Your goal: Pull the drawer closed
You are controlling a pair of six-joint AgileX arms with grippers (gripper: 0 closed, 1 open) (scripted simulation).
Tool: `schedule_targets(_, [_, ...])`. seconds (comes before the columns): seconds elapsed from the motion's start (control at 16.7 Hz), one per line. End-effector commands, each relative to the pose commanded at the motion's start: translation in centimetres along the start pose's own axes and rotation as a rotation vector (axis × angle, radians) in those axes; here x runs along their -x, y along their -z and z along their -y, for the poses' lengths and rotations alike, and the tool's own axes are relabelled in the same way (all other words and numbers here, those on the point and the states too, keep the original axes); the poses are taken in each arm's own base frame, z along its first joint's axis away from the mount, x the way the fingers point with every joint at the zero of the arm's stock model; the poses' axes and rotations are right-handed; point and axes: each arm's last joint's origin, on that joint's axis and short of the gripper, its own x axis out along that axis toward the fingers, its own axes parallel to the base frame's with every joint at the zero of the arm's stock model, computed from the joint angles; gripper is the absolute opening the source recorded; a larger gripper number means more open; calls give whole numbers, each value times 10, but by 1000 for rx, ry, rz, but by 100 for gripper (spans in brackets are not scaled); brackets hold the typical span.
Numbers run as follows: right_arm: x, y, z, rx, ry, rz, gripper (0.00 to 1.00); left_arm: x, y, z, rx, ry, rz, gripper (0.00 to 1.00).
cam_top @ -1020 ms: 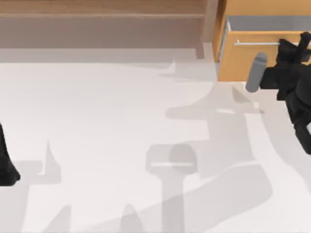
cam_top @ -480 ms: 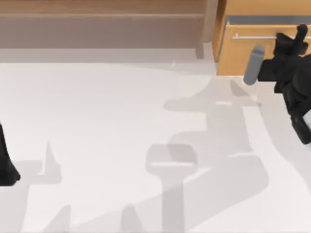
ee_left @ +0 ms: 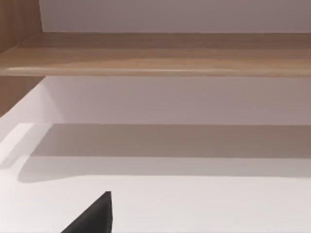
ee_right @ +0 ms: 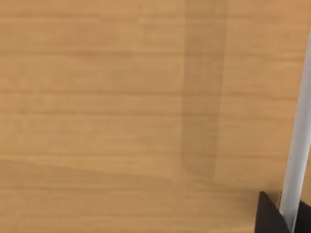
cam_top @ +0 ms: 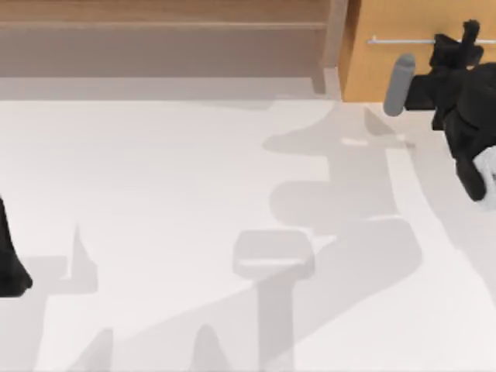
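Drawer [cam_top: 403, 66] sits at the far right of the tabletop [cam_top: 194, 178] in the top view, its orange-tan wooden front panel facing the near side of the scene and lying flush with the cabinet face around it, so none of its white inner walls show. Its long axis runs left to right across the top view, and the thin silver bar handle [cam_top: 403, 40] runs the same way, horizontal along the upper part of the panel. The right hand [cam_top: 463, 48] is at the right end of that handle, black fingers on either side of the bar; the right wrist view looks straight onto the wood grain of the panel, with the silver bar [ee_right: 297, 160] running between two dark fingertips [ee_right: 268, 216] at the picture's corner, so the hand is closed on the handle with only the bar's thickness between the fingers. A grey cylinder [cam_top: 397, 84] on the right arm juts out toward the left over the lower part of the panel. Left of the drawer, a long brown wooden shelf [cam_top: 163, 23] runs along the far edge of the tabletop, also seen from the left wrist view [ee_left: 160, 53]. The left hand [cam_top: 9, 256] is parked at the left edge of the tabletop, well apart from the drawer; I cannot tell how far its fingers are spread.
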Motion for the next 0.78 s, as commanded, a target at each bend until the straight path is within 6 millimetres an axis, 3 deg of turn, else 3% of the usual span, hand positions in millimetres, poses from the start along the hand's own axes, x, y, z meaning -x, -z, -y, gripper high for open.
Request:
schedule_targets(0.24, [0,0,0,0,0,0,0,0,0,0,0,0,0,100])
schedule_targets(0.78, [0,0,0,0,0,0,68,0,0,0,0,0,0,100])
